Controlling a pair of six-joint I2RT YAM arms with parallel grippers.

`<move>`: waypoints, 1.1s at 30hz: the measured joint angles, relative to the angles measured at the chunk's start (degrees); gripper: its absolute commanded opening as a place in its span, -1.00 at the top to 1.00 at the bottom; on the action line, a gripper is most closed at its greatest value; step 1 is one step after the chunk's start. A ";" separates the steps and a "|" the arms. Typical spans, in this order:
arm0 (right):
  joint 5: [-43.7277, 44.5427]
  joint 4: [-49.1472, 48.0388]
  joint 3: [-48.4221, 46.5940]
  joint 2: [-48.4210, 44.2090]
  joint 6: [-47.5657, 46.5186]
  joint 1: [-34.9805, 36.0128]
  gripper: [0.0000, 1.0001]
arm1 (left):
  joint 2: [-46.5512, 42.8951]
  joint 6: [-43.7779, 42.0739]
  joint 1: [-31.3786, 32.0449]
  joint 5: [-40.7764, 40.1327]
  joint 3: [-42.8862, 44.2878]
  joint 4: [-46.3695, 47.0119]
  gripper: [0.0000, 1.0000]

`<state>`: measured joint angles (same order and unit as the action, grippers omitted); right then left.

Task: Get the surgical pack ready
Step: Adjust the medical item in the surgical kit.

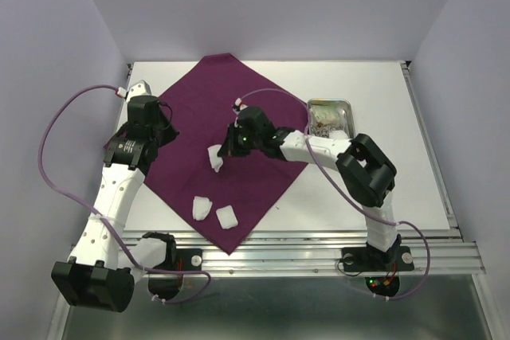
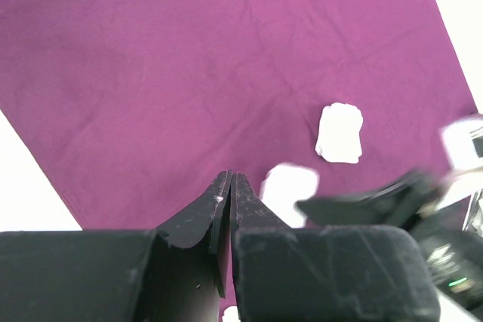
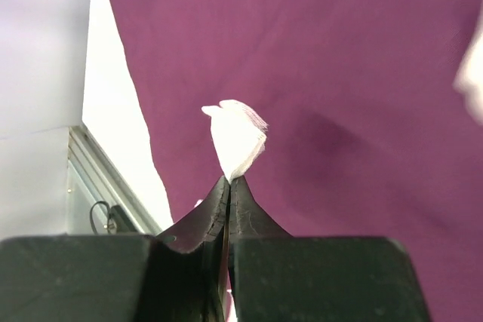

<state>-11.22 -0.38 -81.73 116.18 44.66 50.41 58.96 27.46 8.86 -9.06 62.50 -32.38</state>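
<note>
The surgical pack (image 1: 239, 109) lies flat on the table's left half, a big matte maroon diamond, faintly creased. My right gripper (image 3: 229, 181) reaches left over its centre, clamped on a white gauze pad (image 3: 238, 137). My left gripper (image 2: 230, 179) hovers over the cloth's left side, fingers together on nothing, and from above my wrist hides that corner.

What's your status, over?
Left end effector shut. Right end effector shut on gauze pad. Surgical pack spread flat. Two loose gauze pads lying on it.
</note>
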 measured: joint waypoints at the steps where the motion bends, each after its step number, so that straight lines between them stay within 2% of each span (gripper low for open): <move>1: -1.05 0.52 -0.66 -0.37 -1.73 -1.40 0.99 | 0.00 0.00 0.00 0.00 -0.09 0.00 0.72; 11: -8.59 5.79 -8.00 0.70 -12.46 -12.59 0.99 | 0.00 -0.02 -0.28 0.07 -0.22 -0.02 0.72; 33: -16.72 8.98 -13.99 10.56 -14.43 -17.03 0.99 | 0.26 -0.02 -0.70 0.00 -0.22 -0.07 0.72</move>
<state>-27.94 8.60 -95.72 126.74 30.24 33.39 59.22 27.44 8.16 -9.06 62.28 -32.45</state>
